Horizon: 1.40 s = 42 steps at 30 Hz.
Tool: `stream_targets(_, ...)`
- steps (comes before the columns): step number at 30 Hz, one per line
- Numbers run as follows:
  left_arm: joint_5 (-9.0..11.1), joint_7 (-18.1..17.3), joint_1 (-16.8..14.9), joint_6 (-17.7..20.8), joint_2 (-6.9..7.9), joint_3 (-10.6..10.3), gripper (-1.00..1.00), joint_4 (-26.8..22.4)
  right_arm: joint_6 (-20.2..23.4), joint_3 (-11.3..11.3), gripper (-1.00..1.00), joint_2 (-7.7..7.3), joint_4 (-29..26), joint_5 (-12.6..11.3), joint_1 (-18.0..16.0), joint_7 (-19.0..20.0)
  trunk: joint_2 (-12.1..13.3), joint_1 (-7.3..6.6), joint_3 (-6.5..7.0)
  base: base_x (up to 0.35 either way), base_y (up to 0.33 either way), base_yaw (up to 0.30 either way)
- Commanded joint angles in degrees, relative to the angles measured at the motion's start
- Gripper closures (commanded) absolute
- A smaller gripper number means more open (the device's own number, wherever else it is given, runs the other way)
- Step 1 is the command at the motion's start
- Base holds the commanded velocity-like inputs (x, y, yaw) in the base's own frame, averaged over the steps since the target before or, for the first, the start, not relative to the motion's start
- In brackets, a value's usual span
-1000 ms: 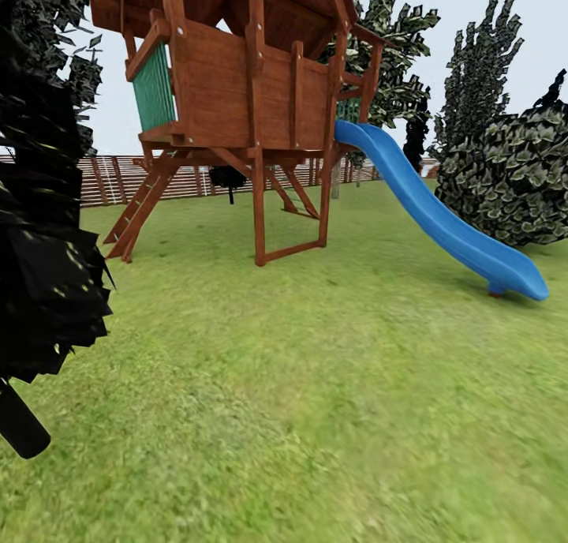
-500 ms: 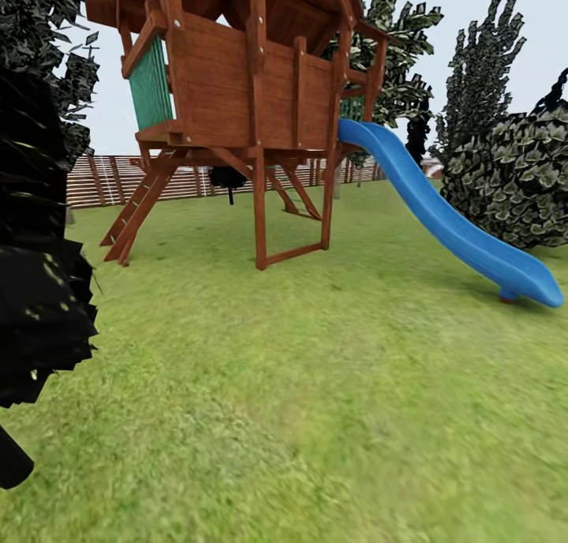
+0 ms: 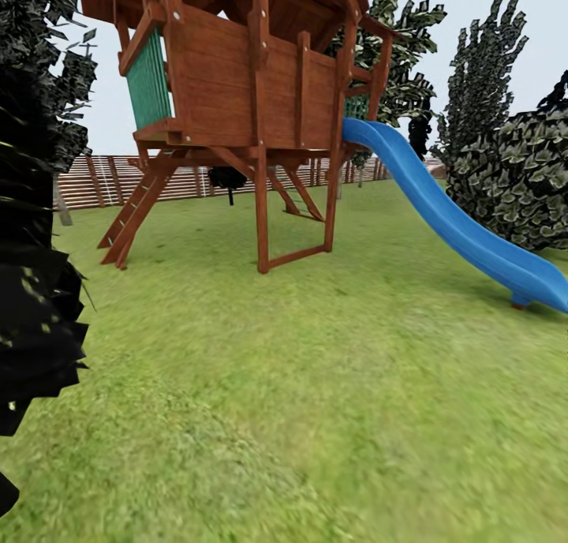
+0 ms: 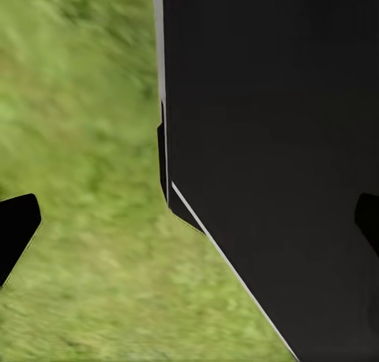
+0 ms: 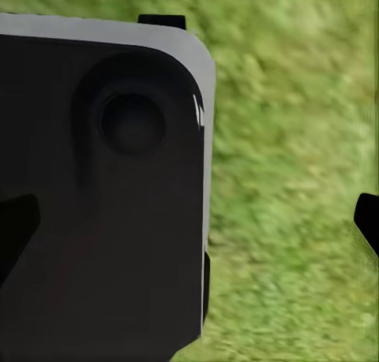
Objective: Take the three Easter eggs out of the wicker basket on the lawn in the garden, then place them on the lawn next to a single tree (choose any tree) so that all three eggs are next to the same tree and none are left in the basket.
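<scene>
Both claws are hanging spread wide over the patchy green lawn (image 3: 331, 385), gripping nothing; wooden playset (image 3: 244, 93) ahead.

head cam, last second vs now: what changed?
Only the camera moved: it has gone forward, so the blue slide and wooden play tower look slightly larger, the slide shifted rightward in frame and the dark foliage at the left edge shows less. Nothing on the lawn itself moved. Nothing was grasped or released.
</scene>
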Motion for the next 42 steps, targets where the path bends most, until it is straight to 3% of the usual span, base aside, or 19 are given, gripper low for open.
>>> stream_targets(1,-0.01,-0.04,-0.01,0.00,0.01,0.04,-1.00,-0.01,-0.02,-0.01,-1.00,0.01,0.03,0.02,-0.04,0.19,-0.02,0.03,-0.04,0.329,0.001,-0.098)
stream_targets(18,-0.01,-0.04,-0.01,0.00,0.01,0.10,-1.00,-0.01,-0.06,-0.15,-1.00,0.23,1.44,-0.39,-0.04,0.36,-0.02,0.03,-0.04,0.330,0.000,-0.231)
stream_targets(31,-0.01,-0.04,-0.01,0.00,0.01,0.10,-1.00,-0.01,-0.07,-0.16,-1.00,0.18,1.44,-0.22,-0.04,0.32,-0.02,0.03,-0.07,0.330,0.000,-0.001)
stream_targets(42,-0.01,-0.04,-0.01,0.00,0.01,0.10,-1.00,-0.01,0.06,-0.29,-1.00,0.26,1.44,-0.46,-0.04,-0.09,-0.02,0.03,-0.61,0.330,0.000,0.203)
